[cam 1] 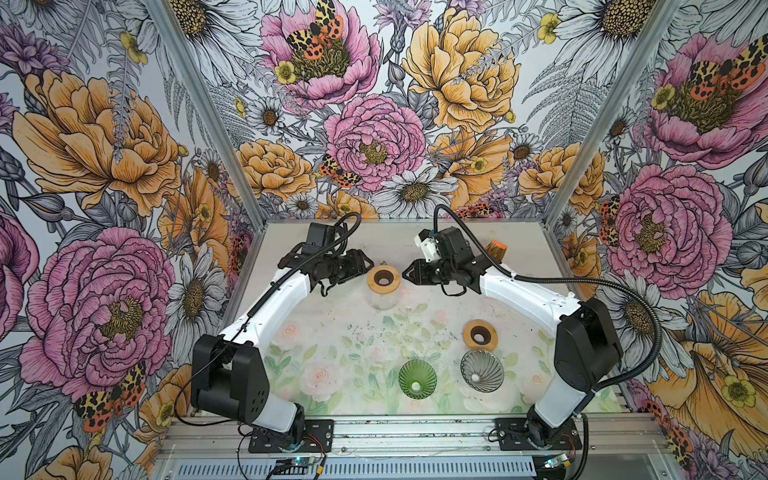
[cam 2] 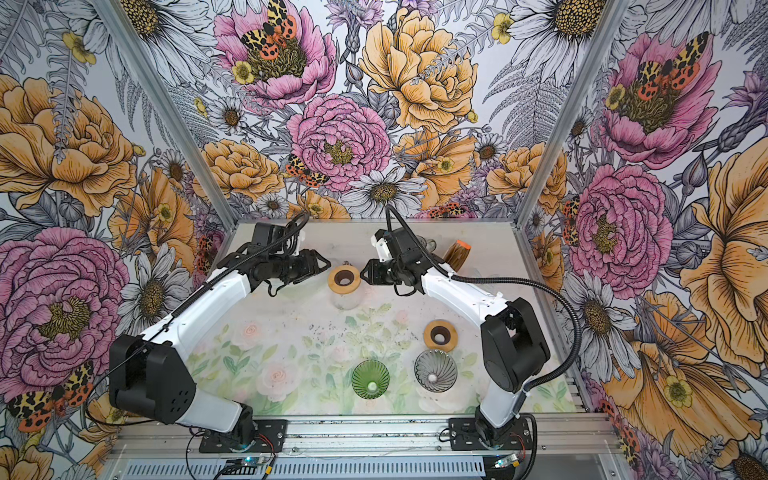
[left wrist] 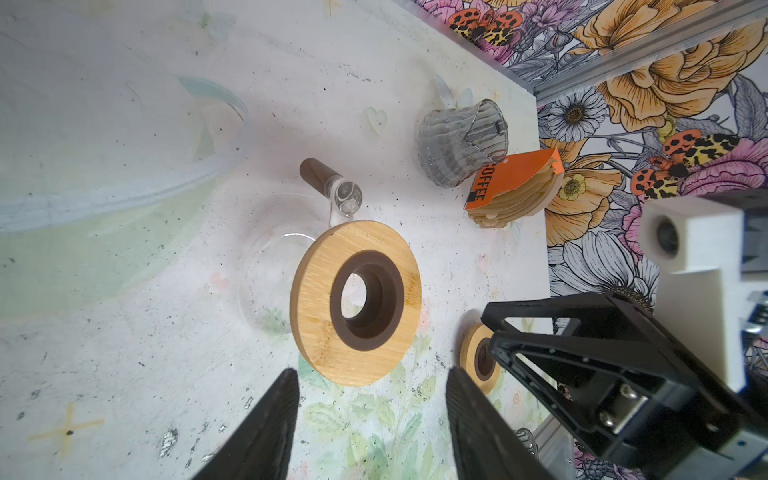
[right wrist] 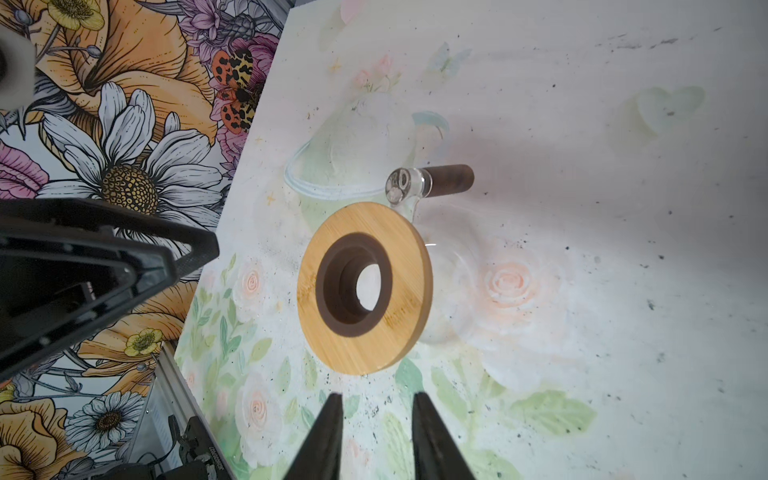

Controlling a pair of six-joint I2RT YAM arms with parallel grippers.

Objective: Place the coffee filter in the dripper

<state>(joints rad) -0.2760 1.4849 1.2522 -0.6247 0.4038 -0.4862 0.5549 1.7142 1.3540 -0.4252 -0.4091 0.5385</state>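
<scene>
The coffee filters point(cam 1: 494, 249) are a tan stack in an orange sleeve at the table's back right, also in the left wrist view point(left wrist: 513, 191). A green glass dripper point(cam 1: 417, 379) and a grey glass dripper point(cam 1: 482, 370) stand near the front edge, both with nothing in them. A grey glass cup stands beside the filters. My left gripper point(cam 1: 371, 266) and right gripper point(cam 1: 405, 274) hover on either side of the carafe's wooden ring point(cam 1: 384, 280). Both are open with nothing between the fingers, as the left gripper point(left wrist: 372, 374) and right gripper point(right wrist: 378, 397) show in the wrist views.
The glass carafe point(left wrist: 274, 282) has a dark handle point(right wrist: 451, 176) pointing toward the back. A loose wooden ring point(cam 1: 481, 335) lies just behind the grey dripper. Floral walls close in the back and both sides. Coffee specks dot the table point(cam 1: 357, 332).
</scene>
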